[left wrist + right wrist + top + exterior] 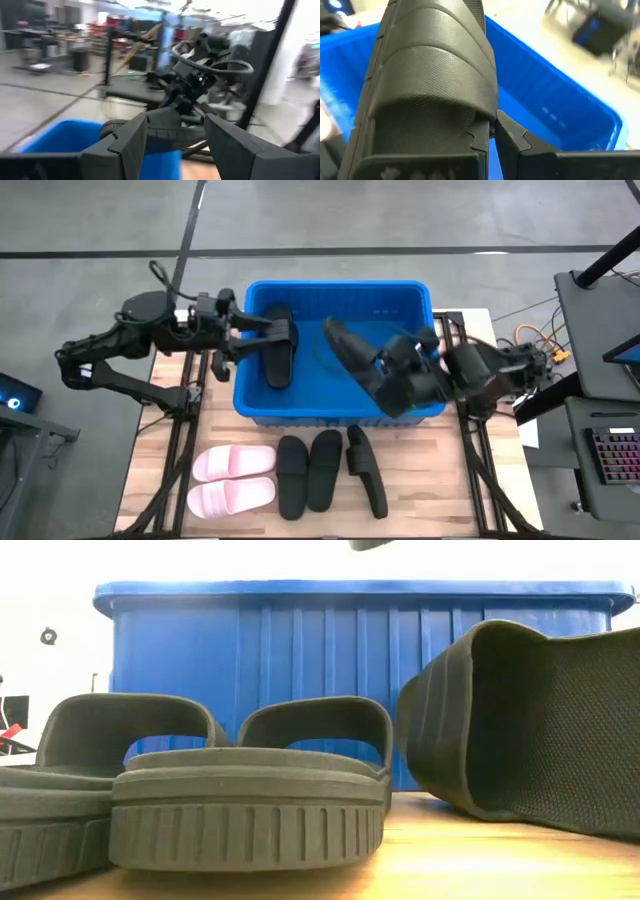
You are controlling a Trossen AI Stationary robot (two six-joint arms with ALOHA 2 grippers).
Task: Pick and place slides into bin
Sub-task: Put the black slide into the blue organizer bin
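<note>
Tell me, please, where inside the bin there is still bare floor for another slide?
Bare floor in the blue bin lies between the left gripper's black slide and the right gripper's slide, plus the far right corner. The bin's near right corner is crowded by the right arm.

The bin [338, 292] is bright blue all over; its near wall [300, 680] carries upright moulded ribs in the same blue. Inside it, toward the left, lies a plain black slide [279, 348]. Another black slide [427, 95], on the right over the bin, has a fine woven-looking grain on its strap and sole. On the near left of the pale wood-grain table [440, 490], the pink pair [233, 480] is soft, pale pink. To its right, three black slides [325, 470] are matte; one has a sole edge [245, 830] marked with short upright grooves. Both arms are dark.
</note>
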